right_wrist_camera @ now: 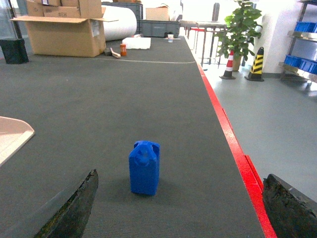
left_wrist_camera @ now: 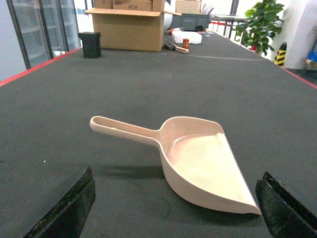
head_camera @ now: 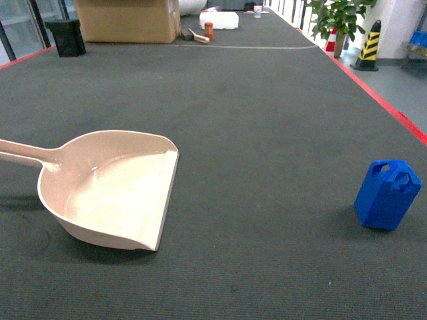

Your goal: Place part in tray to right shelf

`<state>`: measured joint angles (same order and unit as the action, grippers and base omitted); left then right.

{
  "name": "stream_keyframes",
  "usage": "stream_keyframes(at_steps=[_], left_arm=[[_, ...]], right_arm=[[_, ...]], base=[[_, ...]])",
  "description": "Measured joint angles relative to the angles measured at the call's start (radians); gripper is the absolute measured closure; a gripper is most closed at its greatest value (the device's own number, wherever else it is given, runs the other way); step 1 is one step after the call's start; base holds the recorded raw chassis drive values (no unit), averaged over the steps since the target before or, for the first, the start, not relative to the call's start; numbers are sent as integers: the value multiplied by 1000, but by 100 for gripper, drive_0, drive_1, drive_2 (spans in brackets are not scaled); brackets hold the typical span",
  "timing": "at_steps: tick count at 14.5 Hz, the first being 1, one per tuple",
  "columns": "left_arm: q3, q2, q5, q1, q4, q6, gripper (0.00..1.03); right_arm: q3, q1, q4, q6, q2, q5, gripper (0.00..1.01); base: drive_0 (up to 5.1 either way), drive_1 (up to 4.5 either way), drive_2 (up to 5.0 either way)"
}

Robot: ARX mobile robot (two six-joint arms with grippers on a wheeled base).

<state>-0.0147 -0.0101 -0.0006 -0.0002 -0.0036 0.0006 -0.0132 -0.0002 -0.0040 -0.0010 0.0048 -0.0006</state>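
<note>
Two things wait on the dark desk (head_camera: 267, 100). On the left side lies the tray (head_camera: 113, 190), a big beige scoop. Its long handle points off toward the left edge, and its flat lip faces right. Nothing is in it. The part (head_camera: 387, 194), a small blue block, stands up by itself near the right edge with the red strip, well apart from the tray.

Both arms hang low over the near edge. The left end effector (left_wrist_camera: 173, 208) points level toward the tray with its dark fingers (left_wrist_camera: 67, 208) spread wide, holding nothing. The right end effector (right_wrist_camera: 173, 208) faces the part, spread wide too and not touching it.

No step looks done yet, so I think picking up the part comes first. The right arm would need to go forward and down, close around the block, and then carry it left into the scoop. I can see the steel shelf from here.
</note>
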Motion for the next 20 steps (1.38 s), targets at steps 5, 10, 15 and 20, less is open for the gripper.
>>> stream_keyframes(at_steps=[5,10,15,20], left_arm=[[0,0,0,0,0,0,5],[0,0,0,0,0,0,5],[0,0,0,0,0,0,5],[0,0,0,0,0,0,5]], right_arm=[[0,0,0,0,0,0,3],[0,0,0,0,0,0,3],[0,0,0,0,0,0,3],[0,0,0,0,0,0,3]], base=[[0,0,0],[0,0,0],[0,0,0],[0,0,0]])
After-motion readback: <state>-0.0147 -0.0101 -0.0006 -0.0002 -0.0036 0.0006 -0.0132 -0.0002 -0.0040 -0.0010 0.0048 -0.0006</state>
